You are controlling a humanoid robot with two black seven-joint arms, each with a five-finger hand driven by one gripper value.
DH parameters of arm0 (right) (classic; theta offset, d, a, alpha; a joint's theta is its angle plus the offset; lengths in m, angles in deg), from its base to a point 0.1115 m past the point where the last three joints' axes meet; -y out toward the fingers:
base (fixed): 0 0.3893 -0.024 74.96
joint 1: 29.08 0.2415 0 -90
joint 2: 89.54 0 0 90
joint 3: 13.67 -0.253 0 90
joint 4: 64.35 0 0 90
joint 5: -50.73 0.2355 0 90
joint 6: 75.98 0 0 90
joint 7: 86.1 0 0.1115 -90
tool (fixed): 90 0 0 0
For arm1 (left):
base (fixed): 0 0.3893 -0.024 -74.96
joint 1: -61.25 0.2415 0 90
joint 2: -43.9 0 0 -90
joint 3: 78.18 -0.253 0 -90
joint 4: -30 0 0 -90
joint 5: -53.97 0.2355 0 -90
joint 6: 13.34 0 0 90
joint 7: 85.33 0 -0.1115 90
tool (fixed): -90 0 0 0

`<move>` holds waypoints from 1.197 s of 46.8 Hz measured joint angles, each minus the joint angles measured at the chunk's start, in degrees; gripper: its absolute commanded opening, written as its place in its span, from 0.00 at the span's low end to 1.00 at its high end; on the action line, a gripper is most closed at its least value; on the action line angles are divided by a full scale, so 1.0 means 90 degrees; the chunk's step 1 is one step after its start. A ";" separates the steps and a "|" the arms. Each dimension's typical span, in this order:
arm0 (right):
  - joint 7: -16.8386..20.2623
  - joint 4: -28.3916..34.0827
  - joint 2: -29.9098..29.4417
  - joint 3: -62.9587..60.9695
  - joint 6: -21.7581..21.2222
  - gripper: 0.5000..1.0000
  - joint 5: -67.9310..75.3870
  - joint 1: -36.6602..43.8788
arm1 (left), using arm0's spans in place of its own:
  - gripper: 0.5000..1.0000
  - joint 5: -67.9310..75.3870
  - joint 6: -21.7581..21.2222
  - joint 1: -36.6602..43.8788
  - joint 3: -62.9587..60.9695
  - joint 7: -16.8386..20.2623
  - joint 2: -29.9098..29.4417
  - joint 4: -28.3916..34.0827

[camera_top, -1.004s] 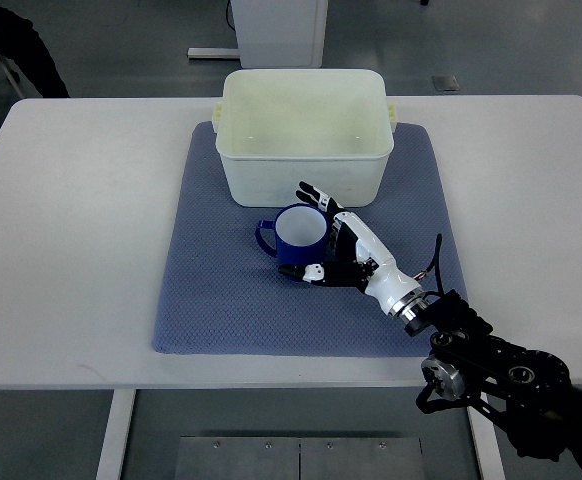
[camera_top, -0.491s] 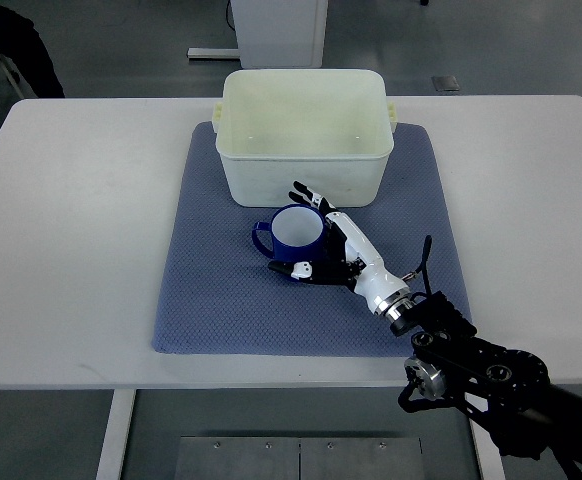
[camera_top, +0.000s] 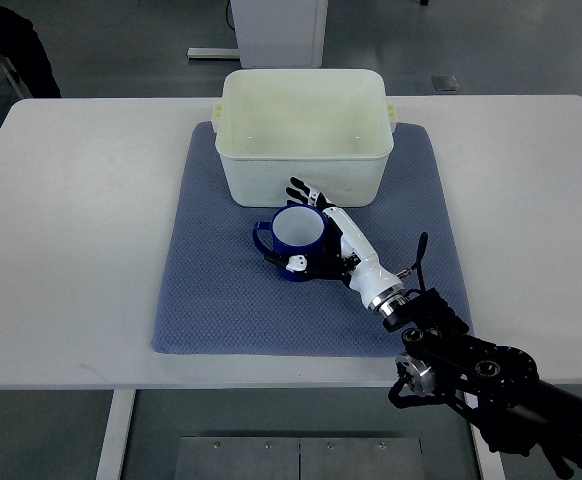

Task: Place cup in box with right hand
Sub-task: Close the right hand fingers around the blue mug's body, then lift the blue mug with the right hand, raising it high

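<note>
Cup [camera_top: 293,234]: blue outside, white inside, upright on the mat, just in front of the box's near wall; handle points to about 9 o'clock.
Right hand [camera_top: 321,238]: placed round the cup from its 4 o'clock side. Fingers [camera_top: 302,190] reach along the far rim at about 1 o'clock; the thumb [camera_top: 293,265] lies against the near side at about 6 o'clock. It is still mostly open, not yet grasping the cup.
Arm: comes in from the lower right corner; black forearm, white wrist.
Box [camera_top: 304,178]: cream, open top, at 12 o'clock from the cup, on the far half of the mat.
Mat [camera_top: 211,290]: blue-grey, on the white table [camera_top: 71,250].
Cup relative to box: outside it, resting on the mat.
</note>
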 measured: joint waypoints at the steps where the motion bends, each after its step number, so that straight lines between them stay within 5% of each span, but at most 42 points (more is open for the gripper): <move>1: 0.0000 -0.0002 -0.0009 0.0000 0.0004 0.89 0.0000 0.0000 | 1.00 0.0000 0.0001 -0.0003 0.0000 0.0000 0.0000 0.0000; 25: 0.0000 -0.0185 -0.0027 0.0084 0.0008 0.73 0.0001 0.0001 | 1.00 0.0000 -0.0001 0.0000 0.0000 -0.0002 0.0000 0.0001; 31: 0.0000 -0.0223 -0.0028 0.0088 0.0014 0.42 0.0007 0.0001 | 1.00 0.0000 0.0000 -0.0001 0.0000 -0.0002 0.0000 0.0001; 36: 0.0000 -0.0229 -0.0027 0.0088 0.0014 0.00 0.0011 0.0004 | 1.00 0.0000 0.0001 -0.0001 0.0000 -0.0002 0.0000 0.0001; 56: 0.0000 -0.0143 -0.0027 0.0071 0.0011 0.00 0.0020 0.0236 | 1.00 0.0000 -0.0003 0.0000 0.0000 -0.0001 0.0000 0.0001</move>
